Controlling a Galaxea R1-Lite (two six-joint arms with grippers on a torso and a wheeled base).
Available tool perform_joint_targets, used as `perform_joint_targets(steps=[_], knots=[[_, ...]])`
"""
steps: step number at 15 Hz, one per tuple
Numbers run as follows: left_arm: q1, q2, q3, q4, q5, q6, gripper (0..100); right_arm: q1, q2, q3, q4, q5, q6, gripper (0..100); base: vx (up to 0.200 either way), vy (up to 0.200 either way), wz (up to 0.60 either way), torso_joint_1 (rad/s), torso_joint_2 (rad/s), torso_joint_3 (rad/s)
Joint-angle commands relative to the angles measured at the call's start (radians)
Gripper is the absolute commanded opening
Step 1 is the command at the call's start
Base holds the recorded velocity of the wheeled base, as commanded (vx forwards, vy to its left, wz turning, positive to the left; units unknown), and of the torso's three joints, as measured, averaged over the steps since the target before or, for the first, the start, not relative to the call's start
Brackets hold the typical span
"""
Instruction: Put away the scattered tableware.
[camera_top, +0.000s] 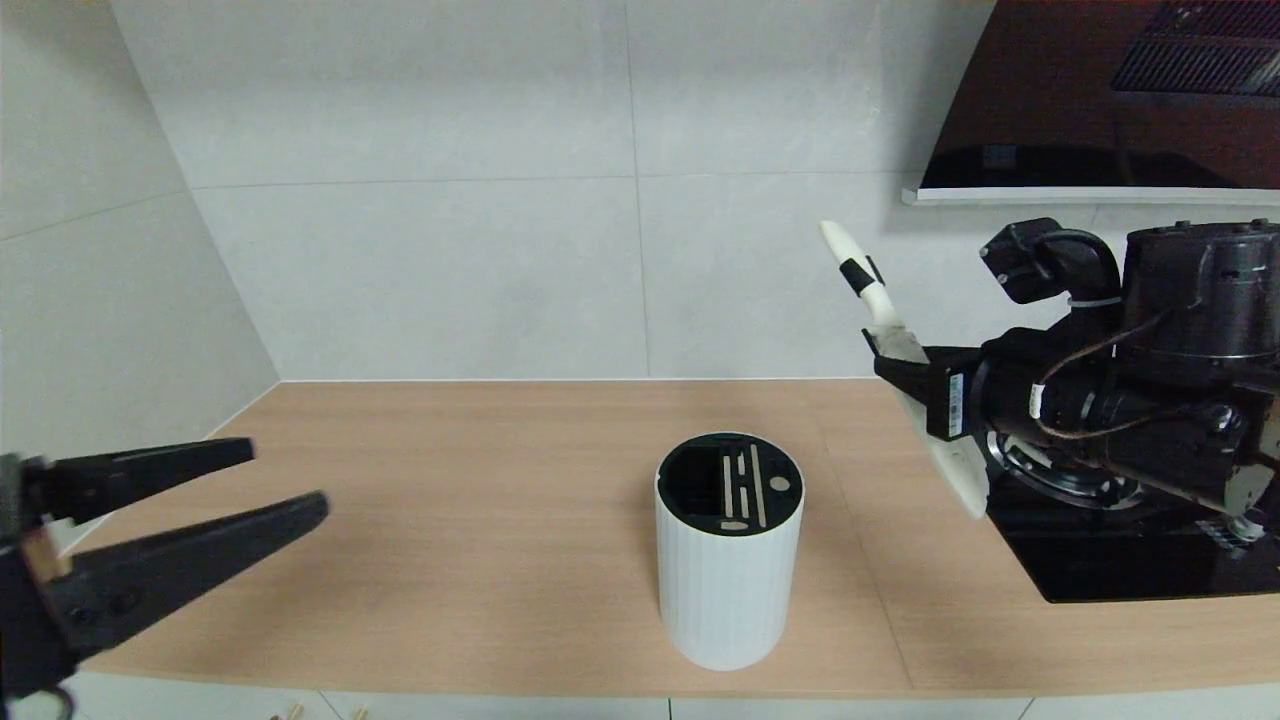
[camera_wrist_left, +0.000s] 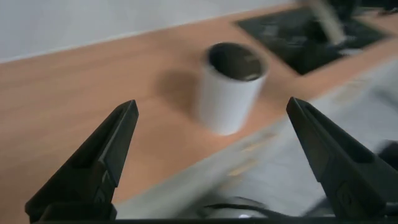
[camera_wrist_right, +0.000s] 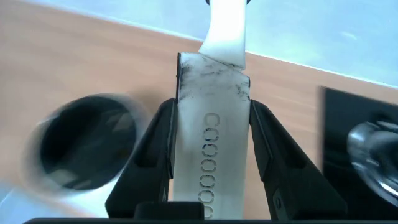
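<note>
the holder (camera_top: 728, 580) is white with vertical ribs and a black top, the knife (camera_top: 878, 305) off-white with a black band on its handle and a row of small ovals on the blade, the left gripper (camera_top: 288, 478) and right gripper (camera_wrist_right: 211, 118) black, the counter (camera_top: 480, 500) pale wood-grain.

1. The head camera is looking forward and down over the wooden counter (camera_top: 450, 520) toward the tiled wall (camera_top: 450, 250).
2. The left wrist camera is peering through the spread left gripper (camera_wrist_left: 211, 102) from off the counter's front edge, farther back.
3. The right wrist camera is looking closely along the white knife (camera_wrist_right: 211, 137).
4. All three are sharing the white holder (camera_top: 729, 570) and the black cooktop (camera_top: 1100, 565).
</note>
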Motion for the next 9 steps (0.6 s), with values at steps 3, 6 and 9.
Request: perform_joint_targets(steps=[3,6,9], knots=[[-0.25,0.407,-0.021,-0.401,-0.007,-0.413,100,0.154,-0.019,0.02,-0.001,-0.019,0.059,0,0.0,0.0,0.0,0.0,0.0,0.0],[-0.305,0.485,0.003,-0.579,-0.007,-0.528,100,0.196,-0.018,0.032,-0.004,-0.04,0.062,0,0.0,0.0,0.0,0.0,0.0,0.0],[-0.362,0.582,0.038,-0.811,0.048,-0.631,100,0.271,0.01,0.034,-0.013,-0.034,0.119,0,0.0,0.0,0.0,0.0,0.0,0.0]])
